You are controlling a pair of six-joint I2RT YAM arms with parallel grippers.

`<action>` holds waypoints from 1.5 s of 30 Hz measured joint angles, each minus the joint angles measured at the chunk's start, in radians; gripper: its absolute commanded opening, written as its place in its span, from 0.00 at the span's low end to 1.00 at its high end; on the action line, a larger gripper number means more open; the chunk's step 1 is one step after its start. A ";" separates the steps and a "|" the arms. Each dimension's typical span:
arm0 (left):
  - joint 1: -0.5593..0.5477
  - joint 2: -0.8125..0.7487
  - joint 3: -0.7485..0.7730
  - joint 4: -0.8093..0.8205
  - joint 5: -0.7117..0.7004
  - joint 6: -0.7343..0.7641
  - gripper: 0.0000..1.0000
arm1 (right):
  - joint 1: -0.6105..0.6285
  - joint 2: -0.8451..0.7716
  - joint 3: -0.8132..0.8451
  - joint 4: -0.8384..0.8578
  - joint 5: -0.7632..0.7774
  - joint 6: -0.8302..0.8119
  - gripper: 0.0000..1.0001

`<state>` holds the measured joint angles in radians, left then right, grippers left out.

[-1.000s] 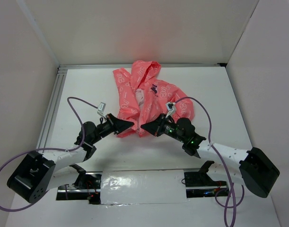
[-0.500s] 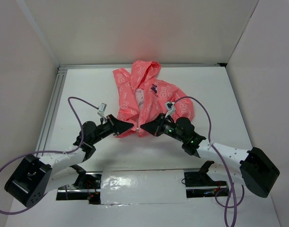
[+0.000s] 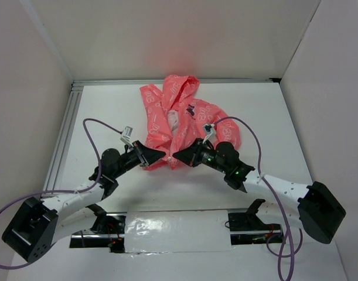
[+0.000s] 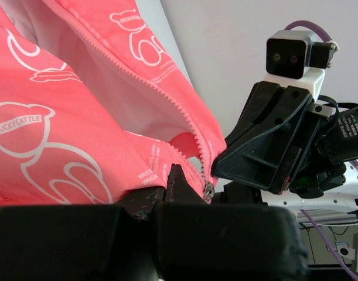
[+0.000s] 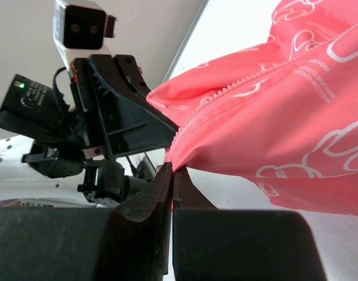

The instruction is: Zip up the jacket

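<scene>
a small coral-pink hooded jacket of thin fabric with a white printed pattern (image 3: 167, 117) lies towards the back of the white table (image 3: 108, 111), near the middle. its hood points at the far wall and its front is open, with a dark blue chest emblem (image 3: 191, 109) on the panel to the right. the bottom hem faces the arms.

the left fingers (image 3: 162, 154) are pressed together on the hem corner of one front panel. the left wrist view shows them (image 4: 167, 184) pinching the fabric just beside the lower end of the pink zipper teeth (image 4: 161, 93), where a small metal zipper piece (image 4: 209, 190) sits.

the right fingers (image 3: 176, 156) are likewise clamped on the other panel's hem corner, seen from their own camera (image 5: 173, 175) gripping the fabric edge below its row of teeth (image 5: 237, 86). the two sets of fingertips face each other, close but apart.
</scene>
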<state>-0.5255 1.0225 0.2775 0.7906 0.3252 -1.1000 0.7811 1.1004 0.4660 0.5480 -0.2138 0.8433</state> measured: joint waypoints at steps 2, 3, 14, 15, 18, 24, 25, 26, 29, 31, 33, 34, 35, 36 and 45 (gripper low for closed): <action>-0.001 -0.003 0.003 -0.007 -0.006 0.002 0.00 | 0.000 0.003 0.002 -0.017 0.000 0.000 0.00; -0.001 -0.006 0.003 -0.009 -0.009 0.002 0.00 | 0.000 0.004 0.003 -0.026 0.000 0.000 0.00; -0.002 -0.021 0.028 -0.054 0.002 0.061 0.00 | 0.000 0.004 0.014 -0.058 0.000 -0.004 0.00; -0.002 -0.021 0.029 -0.059 0.002 0.072 0.00 | 0.000 0.004 0.015 -0.060 0.001 -0.004 0.00; -0.002 -0.026 0.030 -0.089 0.006 0.094 0.00 | 0.000 0.004 0.017 -0.063 0.000 -0.004 0.00; -0.004 -0.074 0.060 -0.165 0.001 0.159 0.00 | 0.000 0.004 0.018 -0.063 0.001 -0.004 0.00; -0.004 -0.082 0.063 -0.172 0.000 0.164 0.00 | 0.000 0.004 0.018 -0.063 0.001 -0.004 0.00; -0.004 -0.087 0.067 -0.178 0.001 0.172 0.00 | 0.000 0.004 0.018 -0.063 0.001 -0.004 0.00; -0.005 -0.091 0.075 -0.195 0.000 0.189 0.00 | 0.000 0.004 0.018 -0.065 0.001 -0.004 0.00; -0.011 -0.091 0.081 -0.216 -0.006 0.206 0.00 | 0.000 0.005 0.019 -0.071 0.000 -0.003 0.00; -0.021 -0.091 0.090 -0.230 -0.015 0.216 0.00 | 0.000 0.004 0.019 -0.078 0.002 -0.003 0.00; -0.026 -0.091 0.092 -0.233 -0.019 0.223 0.00 | 0.000 0.004 0.018 -0.082 0.003 -0.003 0.00; -0.030 -0.091 0.094 -0.239 -0.024 0.232 0.00 | 0.000 0.004 0.019 -0.086 0.005 -0.002 0.00; -0.033 -0.091 0.096 -0.246 -0.031 0.238 0.00 | 0.000 0.004 0.019 -0.091 0.008 -0.002 0.00; -0.087 -0.091 0.119 -0.313 -0.117 0.284 0.00 | 0.008 0.004 0.026 -0.127 0.020 0.002 0.00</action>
<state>-0.6128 0.9318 0.3965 0.4778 0.2077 -0.8158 0.7895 1.1042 0.4919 0.4206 -0.1940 0.8448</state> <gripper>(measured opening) 0.041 0.017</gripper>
